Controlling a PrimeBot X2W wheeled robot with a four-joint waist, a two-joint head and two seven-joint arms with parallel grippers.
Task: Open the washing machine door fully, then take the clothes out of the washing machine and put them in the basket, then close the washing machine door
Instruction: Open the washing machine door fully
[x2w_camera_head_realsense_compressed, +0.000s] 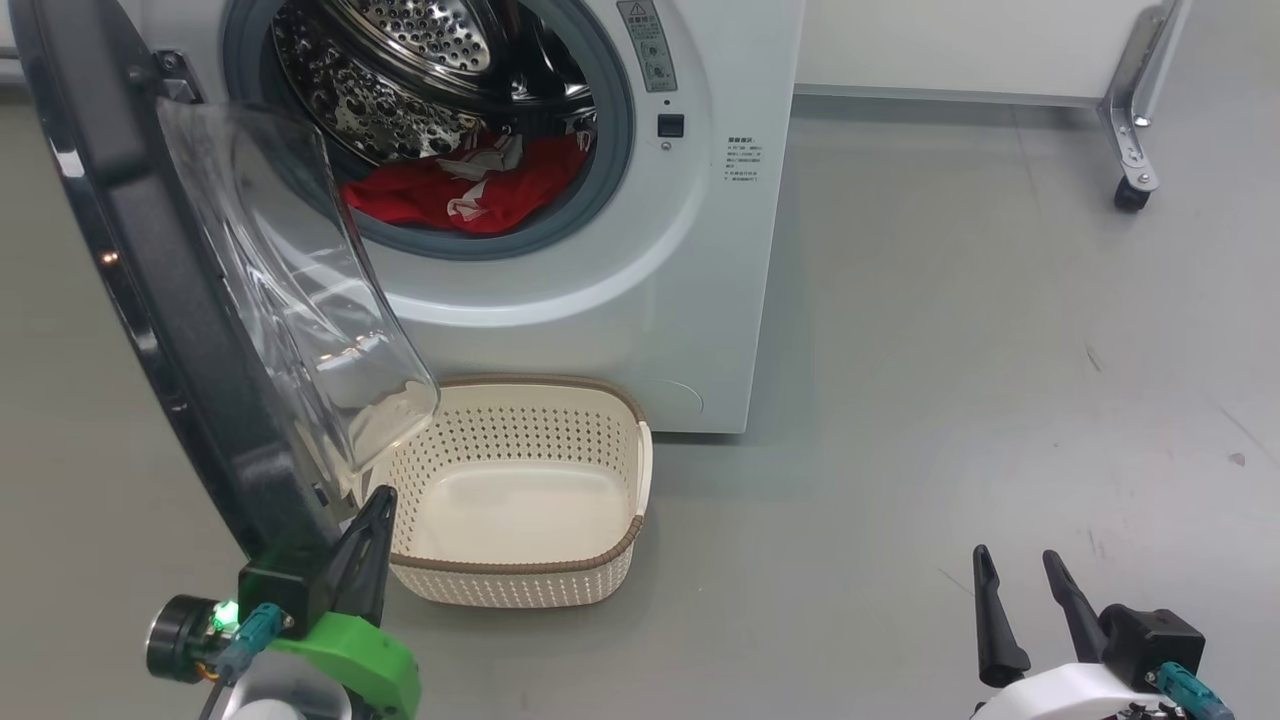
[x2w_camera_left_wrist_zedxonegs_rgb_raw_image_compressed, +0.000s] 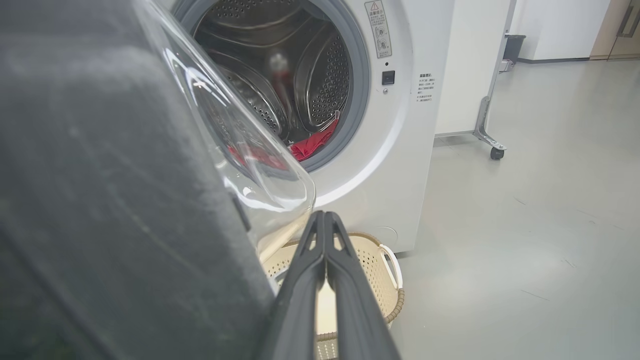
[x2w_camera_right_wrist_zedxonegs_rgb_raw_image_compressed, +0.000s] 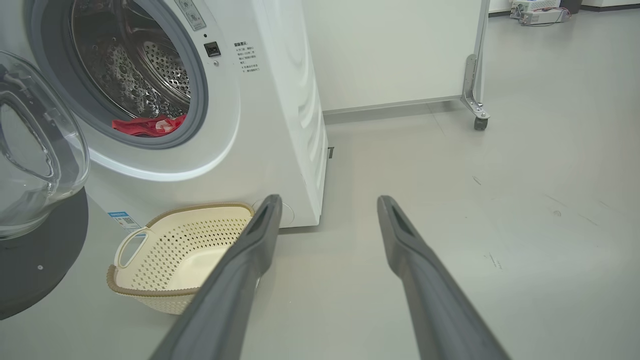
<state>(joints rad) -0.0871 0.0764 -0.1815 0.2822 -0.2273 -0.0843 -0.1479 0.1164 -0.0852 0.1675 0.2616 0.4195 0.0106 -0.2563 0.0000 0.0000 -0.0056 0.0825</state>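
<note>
The white washing machine stands ahead with its door swung out to the left, black rim edge-on and clear glass bowl bulging toward the basket. Red and white clothes lie at the bottom of the steel drum, also seen as clothes from the right wrist. The cream basket sits empty on the floor before the machine. My left gripper is shut, empty, its tips beside the door's lower rim and over the basket's left end. My right gripper is open, low at the right, far from the machine.
A white partition on a metal leg with a castor stands at the back right. Grey floor stretches wide to the right of the machine. The open door takes up the left side.
</note>
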